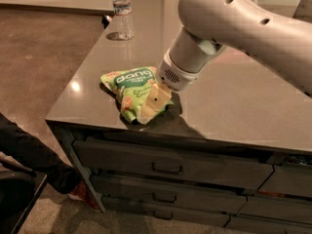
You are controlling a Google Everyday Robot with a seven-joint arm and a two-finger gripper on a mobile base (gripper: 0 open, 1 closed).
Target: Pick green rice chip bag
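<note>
The green rice chip bag [130,80] lies flat on the grey counter [234,106] near its front left corner, with its white "dang" lettering facing up. My gripper [152,103], tan at the tip, is down on the bag's right lower part and covers some of it. The white arm reaches in from the upper right and hides part of the counter to the right of the bag.
A clear water bottle [122,11] stands at the counter's far left edge. Grey drawers [165,167] with handles run below the counter's front edge. A dark-clothed person's limb [29,155] and a red shoe are on the floor at the lower left.
</note>
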